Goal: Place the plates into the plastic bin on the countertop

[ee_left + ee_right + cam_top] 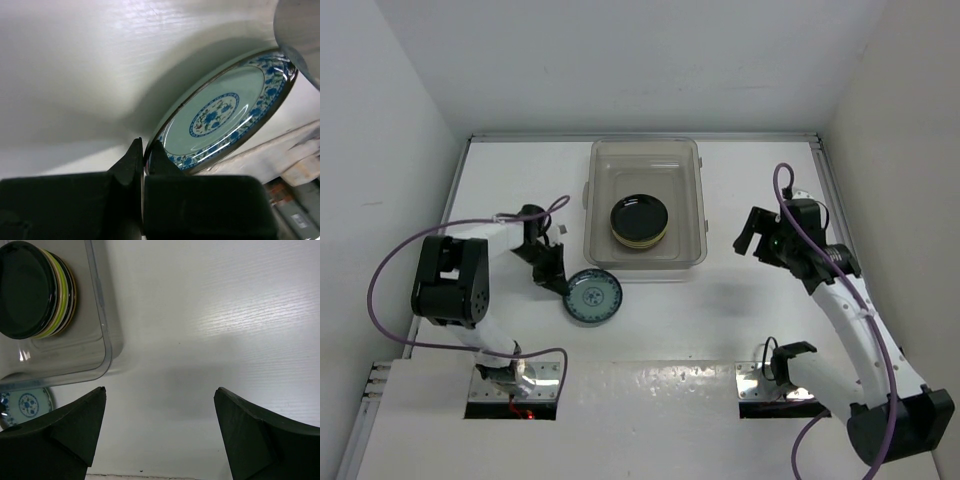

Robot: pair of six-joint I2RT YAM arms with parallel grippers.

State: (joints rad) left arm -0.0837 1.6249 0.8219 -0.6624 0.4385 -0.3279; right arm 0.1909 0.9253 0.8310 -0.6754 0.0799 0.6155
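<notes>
Top external view: the plastic bin (645, 165) stands on the white countertop (500, 170), near the back wall. Inside the bin, toward its near side, lies a stack of plates (640, 220) with a glossy black plate (640, 214) on top. One blue-green plate (593, 297) is outside the bin, on the countertop just in front of its near-left corner. The left gripper (563, 288) is at the left edge of this plate. The right gripper (750, 234) is to the right of the bin, apart from it, above bare countertop.

Left wrist view: the left gripper (144, 150) is closed, and the rim of the blue-green plate (220, 112) is pinched between its two fingers. Whether the plate is lifted or touches the countertop, I cannot tell.

Right wrist view: the right gripper (160, 405) has its jaws wide apart, with nothing between them. The corner of the plastic bin (102, 340) is at the upper left. In the stack of plates (62, 295), lime green and cream edges show under the black plate (25, 287). A part of the blue-green plate (25, 405) shows beyond the bin wall.
</notes>
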